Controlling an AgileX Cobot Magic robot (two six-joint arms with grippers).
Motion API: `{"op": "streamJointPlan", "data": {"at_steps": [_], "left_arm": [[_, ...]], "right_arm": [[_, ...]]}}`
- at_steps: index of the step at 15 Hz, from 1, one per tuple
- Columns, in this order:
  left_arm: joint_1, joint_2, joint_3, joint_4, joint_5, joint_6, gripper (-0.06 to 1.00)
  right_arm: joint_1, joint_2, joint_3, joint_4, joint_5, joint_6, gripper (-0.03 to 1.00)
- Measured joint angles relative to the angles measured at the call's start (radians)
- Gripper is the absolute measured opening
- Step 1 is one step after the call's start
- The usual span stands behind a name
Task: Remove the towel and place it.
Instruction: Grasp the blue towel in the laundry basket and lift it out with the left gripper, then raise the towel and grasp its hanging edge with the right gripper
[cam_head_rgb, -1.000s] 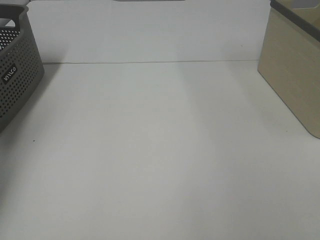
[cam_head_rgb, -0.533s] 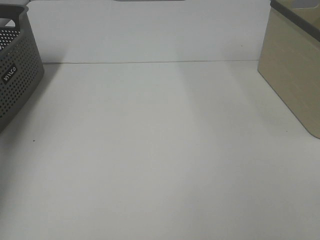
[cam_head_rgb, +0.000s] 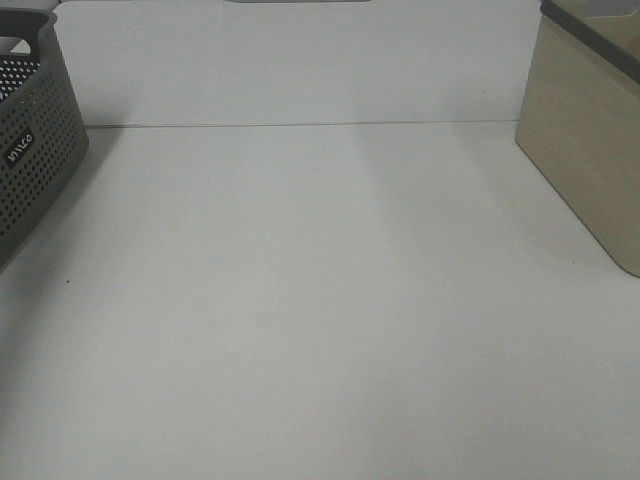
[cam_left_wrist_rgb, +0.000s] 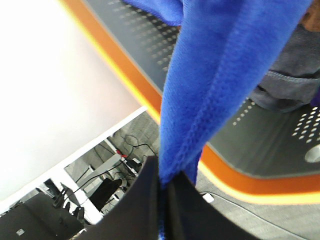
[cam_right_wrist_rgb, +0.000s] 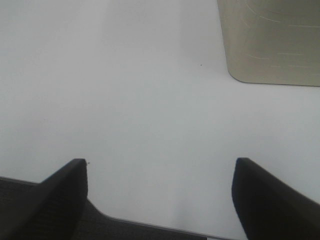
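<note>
The royal-blue towel (cam_left_wrist_rgb: 220, 90) shows only in the left wrist view, hanging as a stretched fold with a stitched edge. My left gripper (cam_left_wrist_rgb: 165, 182) is shut on one end of it, with the cloth pinched between the two black fingers. It hangs over a grey perforated surface with an orange rim (cam_left_wrist_rgb: 150, 45). My right gripper (cam_right_wrist_rgb: 160, 167) is open and empty above the white table, near the beige basket (cam_right_wrist_rgb: 270, 40). Neither gripper nor the towel shows in the exterior high view.
A dark grey perforated basket (cam_head_rgb: 30, 150) stands at the table's left edge and the beige basket (cam_head_rgb: 585, 150) at the right. White table (cam_head_rgb: 320, 300) lies between them. A dark grey cloth (cam_left_wrist_rgb: 295, 75) lies on the perforated surface beside the towel.
</note>
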Motion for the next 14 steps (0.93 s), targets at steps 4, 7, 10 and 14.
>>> {"op": "streamJointPlan", "data": {"at_steps": [4,7,10,14], "left_arm": [[0.000,-0.140,0.000,-0.019,-0.007,0.000,0.00],[-0.056,-0.241,0.000,-0.020,-0.058,0.000,0.00],[-0.196,-0.348,0.000,-0.019,-0.216,0.000,0.00],[-0.371,-0.393,0.000,-0.019,-0.355,0.006,0.00]], "right_arm": [[0.000,0.000,0.000,0.000,0.000,0.000,0.78],[0.000,0.000,0.000,0.000,0.000,0.000,0.78],[0.000,0.000,0.000,0.000,0.000,0.000,0.78],[0.000,0.006,-0.014,0.010,-0.036,-0.014,0.78]]}}
